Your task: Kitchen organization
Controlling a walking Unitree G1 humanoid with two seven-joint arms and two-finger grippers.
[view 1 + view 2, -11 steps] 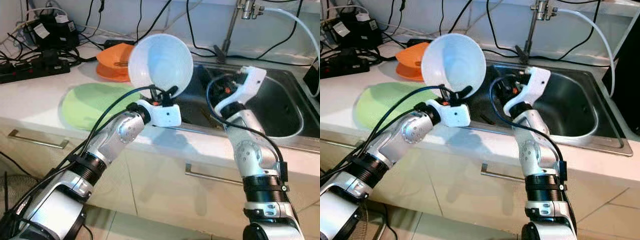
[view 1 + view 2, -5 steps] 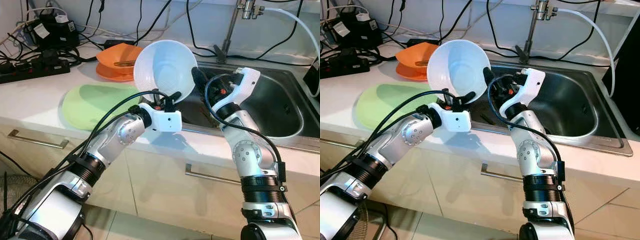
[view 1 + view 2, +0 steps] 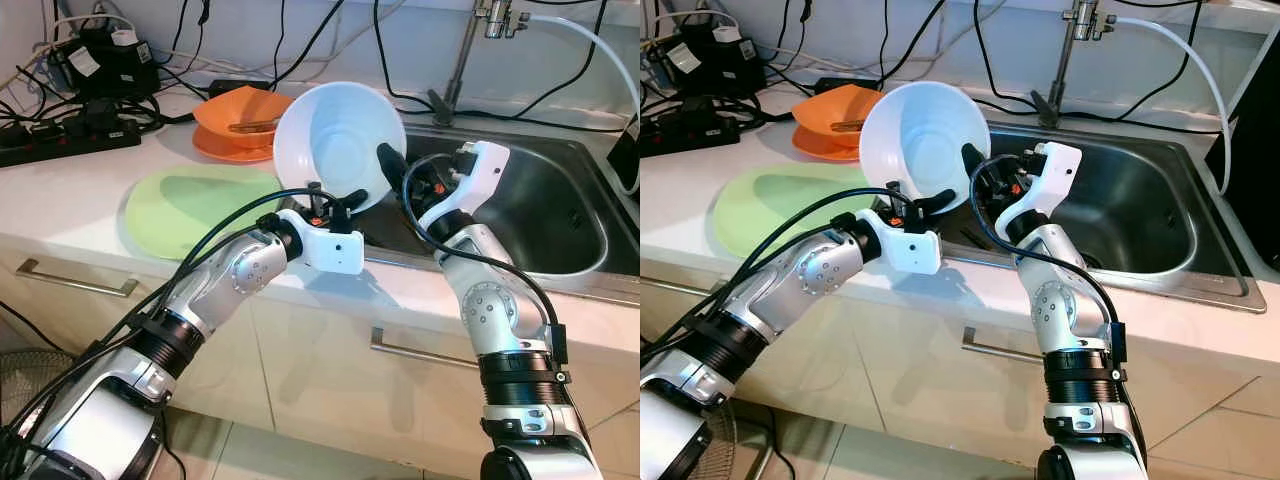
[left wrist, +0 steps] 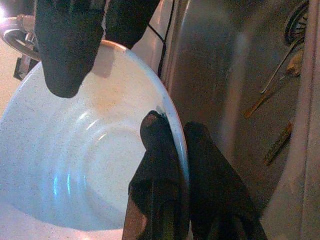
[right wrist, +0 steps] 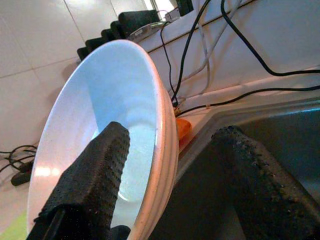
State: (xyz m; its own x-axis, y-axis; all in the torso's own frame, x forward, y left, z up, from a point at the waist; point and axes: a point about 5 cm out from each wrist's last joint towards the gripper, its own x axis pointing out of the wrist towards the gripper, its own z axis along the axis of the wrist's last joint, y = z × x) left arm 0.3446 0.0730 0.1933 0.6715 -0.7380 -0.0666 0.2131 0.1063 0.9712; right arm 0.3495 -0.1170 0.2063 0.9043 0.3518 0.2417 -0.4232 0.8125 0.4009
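White bowl (image 3: 338, 148): held tilted on edge above the counter's front edge and the left end of the sink, hollow side facing the camera.
Left gripper (image 3: 338, 200): clamped on the bowl's lower rim — in the left wrist view, one black finger (image 4: 157, 150) inside the rim, the other outside, rim pinched between.
Right gripper (image 3: 980, 172): at the bowl's right-hand rim, jaws apart and straddling it — in the right wrist view, one finger (image 5: 95, 180) over the inner surface, the other behind the bowl, on the sink side; contact with the rim not clear.
Right arm: bent up from below, white wrist housing above the sink's left part.
Sink (image 3: 560, 215): stainless steel, set in the counter to the right of the bowl; a few slim utensils (image 4: 272, 90) lying on its floor near the drain, seen from the left wrist.
Faucet (image 3: 470, 50): at the back edge of the sink, a white hose (image 3: 600, 45) curving off to the right.
Orange dish (image 3: 235, 122): on the counter behind the bowl, something thin and brown lying in it.
Green mat (image 3: 190, 205): flat on the white counter (image 3: 60, 200), left of the left gripper.
Power strip (image 3: 60, 140): black, far left on the counter, among a tangle of black cables along the wall.
Cabinet fronts: below the counter, with metal handles (image 3: 75, 280).
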